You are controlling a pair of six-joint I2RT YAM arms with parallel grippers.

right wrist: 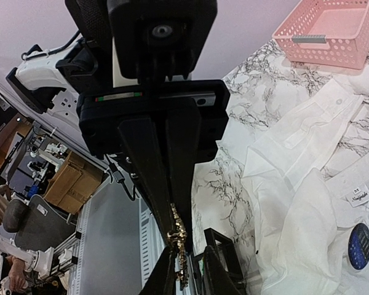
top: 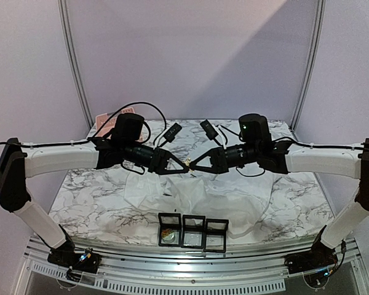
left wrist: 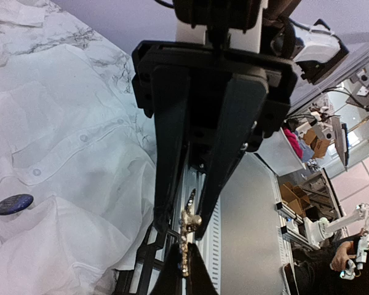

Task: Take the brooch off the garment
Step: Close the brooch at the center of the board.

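Observation:
A small gold brooch hangs in the air between my two grippers, above the white garment. My right gripper is closing on the brooch; its fingers are still a little apart in the right wrist view. My left gripper faces it tip to tip. In the left wrist view its jaws are shut on the brooch, and one finger touches the brooch's knob. The garment lies wrinkled on the marble table.
Three black frame boxes stand at the table's front edge; the left one holds something gold. A pink basket sits at the back left. A dark blue disc lies on the shirt.

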